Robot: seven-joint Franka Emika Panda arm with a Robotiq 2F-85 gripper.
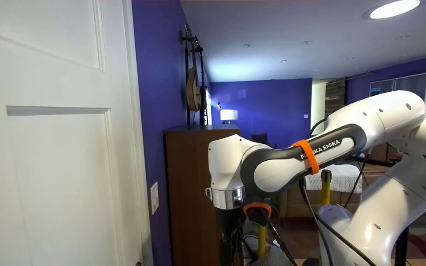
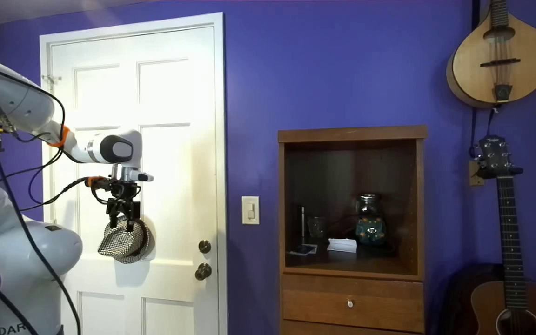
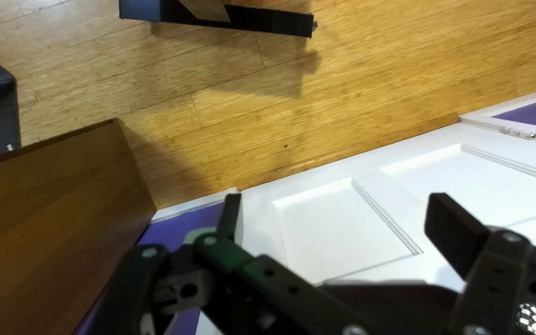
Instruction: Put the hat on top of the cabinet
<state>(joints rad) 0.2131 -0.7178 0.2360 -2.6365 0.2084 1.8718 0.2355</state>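
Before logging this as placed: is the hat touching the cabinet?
Apart. In an exterior view, door and wall show between the hat and the cabinet.

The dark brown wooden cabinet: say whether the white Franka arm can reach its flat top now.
Probably yes: no obstacle shows between its black two-fingered gripper and the cabinet in an exterior view, but the gripper hangs below the top and must rise.

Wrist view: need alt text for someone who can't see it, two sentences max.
Gripper with its jaws spread apart in the foreground, a chequered sliver of the hat showing in the bottom right corner. Beyond are a white panelled door and wooden floor, with the plain brown side of the cabinet at lower left.
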